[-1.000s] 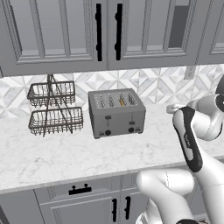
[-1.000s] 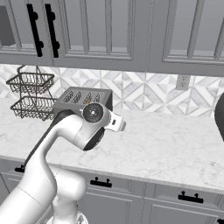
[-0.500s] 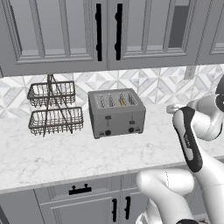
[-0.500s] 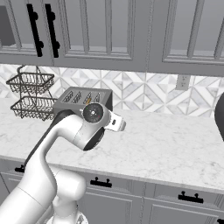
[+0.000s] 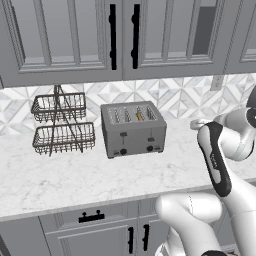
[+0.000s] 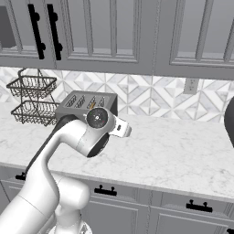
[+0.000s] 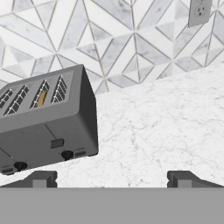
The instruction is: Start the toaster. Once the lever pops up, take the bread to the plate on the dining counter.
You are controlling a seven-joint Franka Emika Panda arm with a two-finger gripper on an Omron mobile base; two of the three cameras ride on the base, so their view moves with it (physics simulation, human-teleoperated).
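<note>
Four-slot grey toaster (image 5: 133, 129), bread (image 5: 139, 116) tan in third slot.

I see a white marble-patterned surface (image 5: 60, 182) with grey veins running across both base views. Behind it, the wall carries a backsplash (image 6: 151, 96) of grey and white geometric tiles, with a pale wall outlet (image 6: 191, 85) set into it. Directly above the backsplash hang grey panelled upper cabinets (image 5: 70, 35) with long black handles. Below the surface, grey drawers and doors (image 6: 196, 212) bear short black pulls. Lighting is even and soft.
</note>
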